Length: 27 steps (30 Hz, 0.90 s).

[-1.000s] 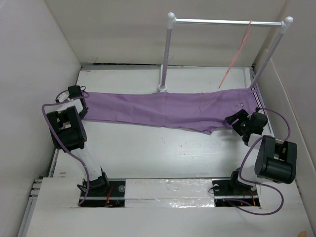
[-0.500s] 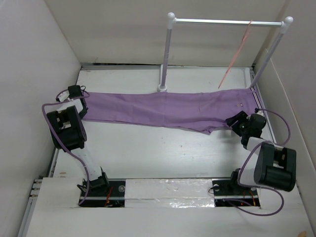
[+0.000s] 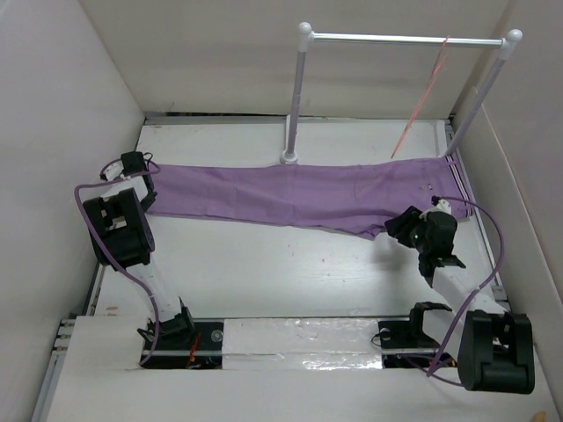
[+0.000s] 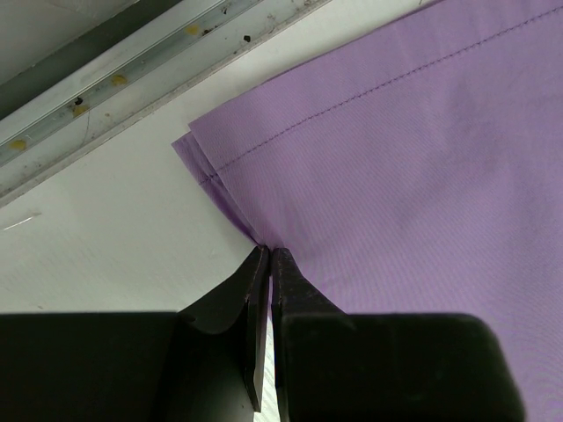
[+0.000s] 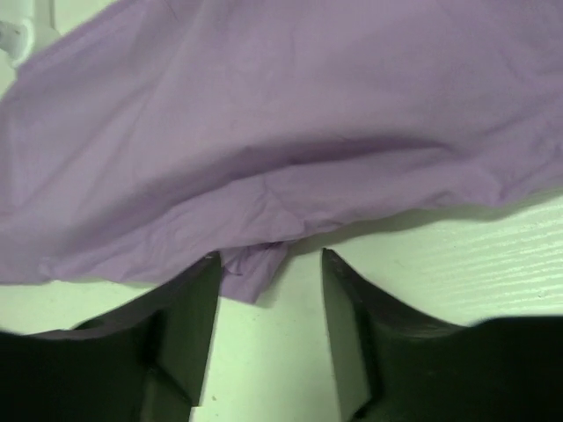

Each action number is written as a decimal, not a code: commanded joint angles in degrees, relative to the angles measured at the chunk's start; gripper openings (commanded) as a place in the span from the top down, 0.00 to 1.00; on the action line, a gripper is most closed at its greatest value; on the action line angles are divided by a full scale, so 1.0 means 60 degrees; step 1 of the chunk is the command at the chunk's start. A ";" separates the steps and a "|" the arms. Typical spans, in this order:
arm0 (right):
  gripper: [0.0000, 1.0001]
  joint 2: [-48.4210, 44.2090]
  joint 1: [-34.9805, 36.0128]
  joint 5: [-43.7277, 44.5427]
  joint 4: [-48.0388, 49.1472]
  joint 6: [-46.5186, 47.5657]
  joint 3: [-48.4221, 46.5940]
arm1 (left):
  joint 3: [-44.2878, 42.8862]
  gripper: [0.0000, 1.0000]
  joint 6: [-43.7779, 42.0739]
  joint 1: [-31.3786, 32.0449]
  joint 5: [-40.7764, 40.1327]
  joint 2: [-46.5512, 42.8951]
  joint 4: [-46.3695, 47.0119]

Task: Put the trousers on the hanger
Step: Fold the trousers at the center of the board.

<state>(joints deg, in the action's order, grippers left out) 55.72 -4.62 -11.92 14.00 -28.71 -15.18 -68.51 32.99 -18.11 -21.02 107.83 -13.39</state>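
The purple trousers (image 3: 299, 193) lie flat across the far half of the table, leg ends to the left and waistband to the right. My left gripper (image 3: 149, 195) is at the leg ends. In the left wrist view it (image 4: 268, 252) is shut, tips pinching the hem edge of the trousers (image 4: 422, 149). My right gripper (image 3: 394, 230) sits at the near edge of the cloth. In the right wrist view it (image 5: 271, 257) is open, with a small flap of the trousers (image 5: 264, 114) lying between its fingers. The thin pink hanger (image 3: 424, 95) hangs from the rack's crossbar at the back right.
A rack (image 3: 396, 38) with white posts and a silver crossbar stands at the back, one post foot (image 3: 288, 158) touching the trousers' far edge. White walls close in both sides. An aluminium rail (image 4: 132, 79) runs close to the leg hems.
My right arm has swung left and nearer from the waistband corner to the near edge of the cloth, and its jaws have narrowed somewhat. The left arm and the trousers have not moved.
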 commanded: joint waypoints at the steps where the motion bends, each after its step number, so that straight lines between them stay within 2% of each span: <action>1: 0.49 0.0524 0.0155 0.0390 -0.0194 0.0141 -0.0340 | -0.0256 1.00 -0.0167 -0.0058 -0.0145 -0.0584 0.0048; 2: 0.52 0.0803 0.0155 0.0028 -0.0180 0.0170 -0.0457 | -0.0256 1.00 -0.0181 -0.0058 -0.0145 -0.0599 0.0063; 8: 0.50 0.2167 0.0595 -0.0283 -0.0793 0.0595 -0.1483 | -0.0315 1.00 -0.0152 -0.0058 0.0016 -0.0511 0.0195; 27: 0.55 0.3178 0.0946 -0.0737 -0.3050 0.1123 -0.2801 | -0.0344 1.00 0.0038 -0.0058 0.0499 -0.0233 0.0371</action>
<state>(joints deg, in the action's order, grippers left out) 74.02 0.56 -15.66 -1.78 -23.20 -29.10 -68.51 32.86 -18.13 -18.68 107.83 -11.81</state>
